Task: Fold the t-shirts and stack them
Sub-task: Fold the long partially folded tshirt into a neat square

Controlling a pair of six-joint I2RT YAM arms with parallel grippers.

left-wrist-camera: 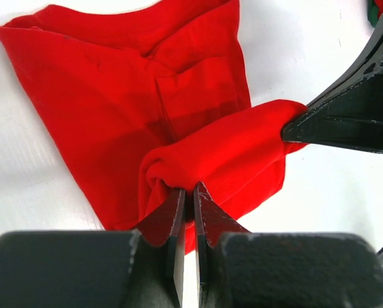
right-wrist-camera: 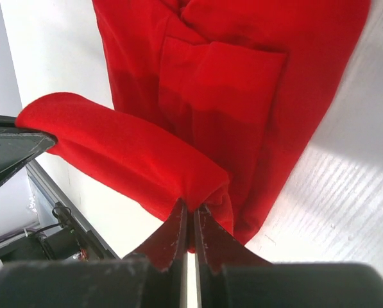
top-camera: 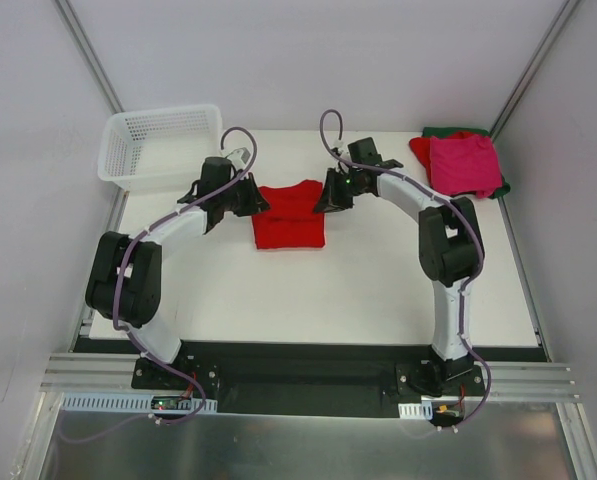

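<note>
Red t-shirt (top-camera: 289, 215) lay mid-table (top-camera: 358, 290), soft matte knit, partly folded into a rough rectangle. Left end effector (left-wrist-camera: 188, 192) and right end effector (right-wrist-camera: 190, 208) were each pinched tight on opposite ends of a fold across it, with a smooth cloth roll lifted between them. Pink t-shirt (top-camera: 465, 165) sat folded on the dark green t-shirt (top-camera: 446, 131) at the far right corner.

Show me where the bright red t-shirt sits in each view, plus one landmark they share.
Top external: red t-shirt at the centre of the table, between left gripper and right gripper.
Left wrist: fills upper left and centre, fold pinched at bottom.
Right wrist: fills upper centre and right, fold pinched at bottom.
Shared landmark: the raised cloth fold stretched between both shut grippers.
</note>
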